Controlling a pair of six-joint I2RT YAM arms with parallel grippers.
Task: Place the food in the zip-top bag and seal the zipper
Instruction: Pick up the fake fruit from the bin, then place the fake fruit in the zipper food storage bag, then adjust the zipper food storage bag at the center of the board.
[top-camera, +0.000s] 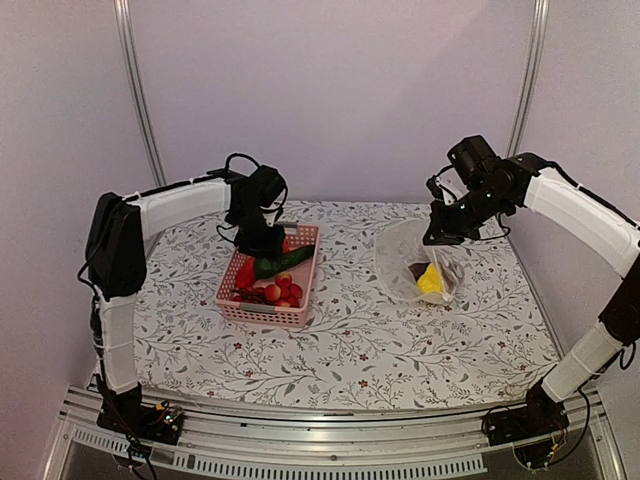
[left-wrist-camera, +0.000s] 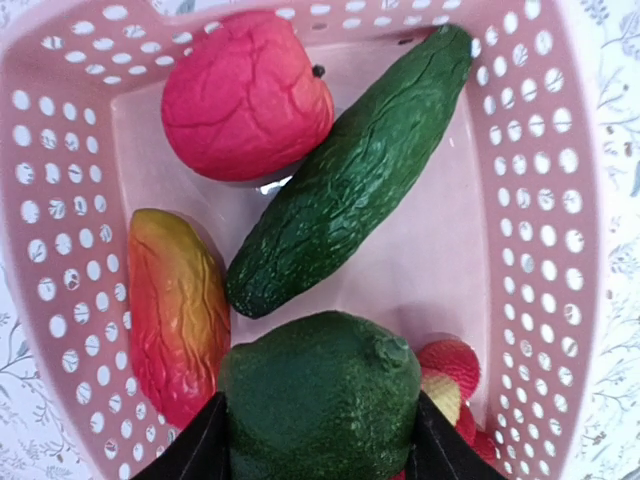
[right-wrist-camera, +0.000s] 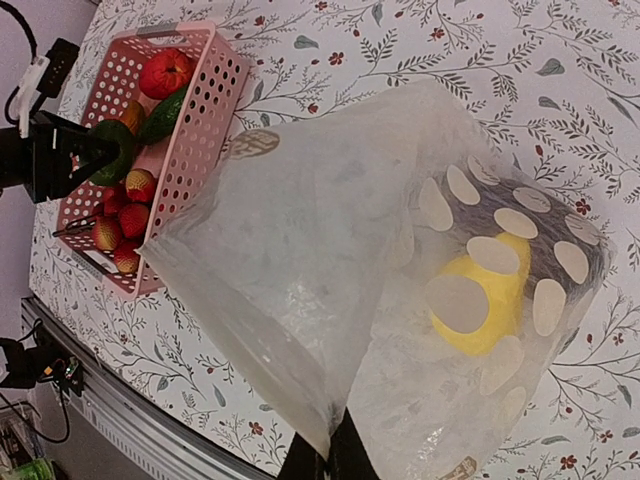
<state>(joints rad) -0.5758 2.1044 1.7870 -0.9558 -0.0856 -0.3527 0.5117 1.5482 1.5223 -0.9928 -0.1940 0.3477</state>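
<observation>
My left gripper (top-camera: 262, 243) reaches down into the pink basket (top-camera: 268, 312). Its fingers (left-wrist-camera: 200, 452) press both sides of a round dark green fruit (left-wrist-camera: 320, 400). Around it lie a green cucumber (left-wrist-camera: 350, 170), a red round fruit (left-wrist-camera: 245, 95), a red-orange pepper (left-wrist-camera: 175, 310) and small red pieces (left-wrist-camera: 450, 365). My right gripper (right-wrist-camera: 335, 460) is shut on the mouth edge of the zip-top bag (right-wrist-camera: 330, 260) and holds it up, mouth open towards the basket. The zipper (right-wrist-camera: 240, 345) runs along that edge. A yellow piece (right-wrist-camera: 480, 300) and a dark purple one (right-wrist-camera: 480, 215) lie inside the bag.
The basket (right-wrist-camera: 200, 110) sits left of centre on the floral tablecloth, and the bag (top-camera: 410, 255) lies to its right with about a hand's width between them. Metal frame posts rise at the back corners. A rail runs along the near edge.
</observation>
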